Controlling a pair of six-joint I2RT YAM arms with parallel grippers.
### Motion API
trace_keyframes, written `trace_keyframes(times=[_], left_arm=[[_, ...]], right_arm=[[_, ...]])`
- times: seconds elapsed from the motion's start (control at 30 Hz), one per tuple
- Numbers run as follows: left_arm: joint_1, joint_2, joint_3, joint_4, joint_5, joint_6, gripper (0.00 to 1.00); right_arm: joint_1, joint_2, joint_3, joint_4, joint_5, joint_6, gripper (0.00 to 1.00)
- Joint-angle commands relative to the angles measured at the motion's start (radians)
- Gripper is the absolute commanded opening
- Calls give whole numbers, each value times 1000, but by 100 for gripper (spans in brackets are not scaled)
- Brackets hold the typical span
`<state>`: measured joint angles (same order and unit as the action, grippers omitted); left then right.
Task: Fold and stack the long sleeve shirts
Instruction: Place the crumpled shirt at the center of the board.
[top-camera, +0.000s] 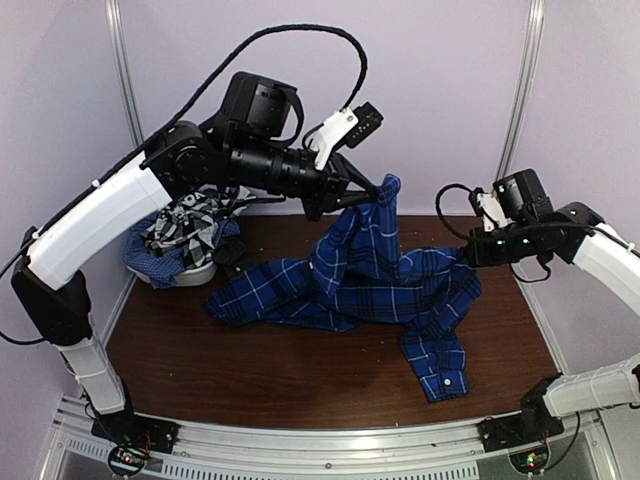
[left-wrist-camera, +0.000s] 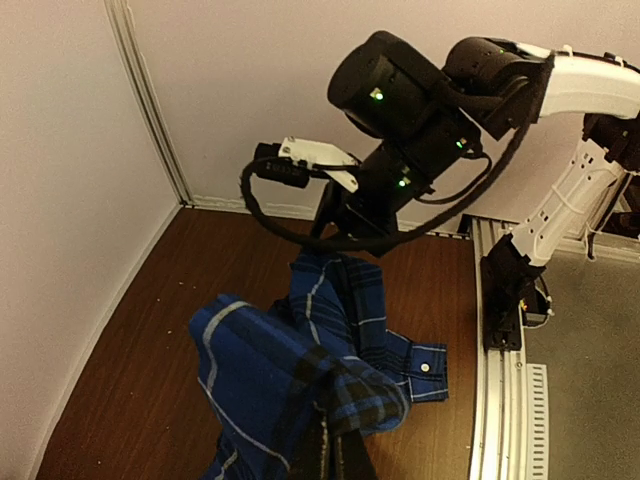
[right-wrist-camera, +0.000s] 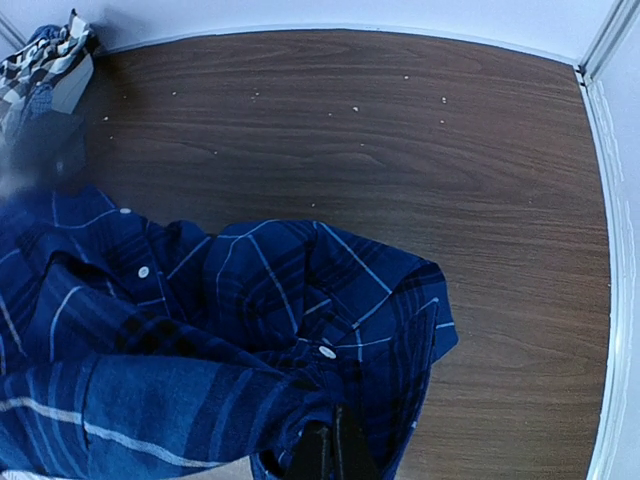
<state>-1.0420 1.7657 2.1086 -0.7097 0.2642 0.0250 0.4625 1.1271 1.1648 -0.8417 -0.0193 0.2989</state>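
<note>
shirt in blue plaid (top-camera: 350, 285) lies rumpled across the middle of the brown surface (top-camera: 250, 370), with one cuffed sleeve trailing toward the near edge. the left jaws pinch a fold of it and hold it up above the rest. the right jaws pinch its right-hand edge. a heap of other shirts (top-camera: 180, 235) sits in the far left corner.

The left arm (top-camera: 110, 215) has a long smooth white shell, fat round black joints (top-camera: 250, 160), a thin black hand (top-camera: 380, 190) and a black cable (top-camera: 300, 30) that loops over it. A white bracket (top-camera: 335, 130) with a small black camera box (top-camera: 365, 120) sits by its wrist. The right arm (top-camera: 610, 255) is white and black too, with tiny green lights (top-camera: 498, 238).
</note>
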Motion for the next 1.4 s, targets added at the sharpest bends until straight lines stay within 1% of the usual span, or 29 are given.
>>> trace_keyframes(times=[0.0,0.1,0.23,0.3,0.43,0.5,0.57,0.63,0.73,0.8,0.9,1.03,1.1,1.2,1.27,1.33,1.37], left_arm=[[-47,-26,62,-136,-131,-21,0],[-71,-34,37,-213,-181,-88,0],[-116,-55,-82,-263,-187,-148,0],[-148,-72,-183,-210,-170,-162,0],[-208,-80,-381,-7,-32,-204,0],[-239,-51,-429,73,22,-212,0],[-268,2,-441,119,37,-214,0],[-294,71,-421,130,35,-201,0],[-304,168,-395,141,20,-198,0],[-304,192,-404,162,-2,-197,0],[-306,199,-442,218,10,-189,9],[-306,186,-466,228,25,-137,28],[-305,169,-474,226,18,-112,41],[-305,133,-483,209,-20,-76,58],[-297,101,-502,203,-53,-67,64],[-265,68,-534,203,-84,-84,67],[-241,52,-552,203,-97,-103,68]], right_arm=[[-71,-6,-16,60,37,26,0],[-117,-5,-28,81,27,23,0],[-160,-2,-47,115,24,29,0],[-184,-3,-67,139,28,34,0],[-232,4,-105,197,29,43,0],[-251,15,-112,210,30,44,0],[-255,29,-117,222,22,46,0],[-259,39,-126,229,21,45,0],[-263,52,-140,232,31,41,0],[-264,50,-146,230,30,40,3],[-265,35,-163,226,22,40,11],[-266,1,-194,212,-16,43,26],[-266,-20,-210,198,-37,45,40],[-266,-63,-221,163,-57,52,57],[-266,-101,-222,139,-64,57,62],[-265,-144,-225,132,-87,60,62],[-263,-165,-230,135,-126,61,61]])
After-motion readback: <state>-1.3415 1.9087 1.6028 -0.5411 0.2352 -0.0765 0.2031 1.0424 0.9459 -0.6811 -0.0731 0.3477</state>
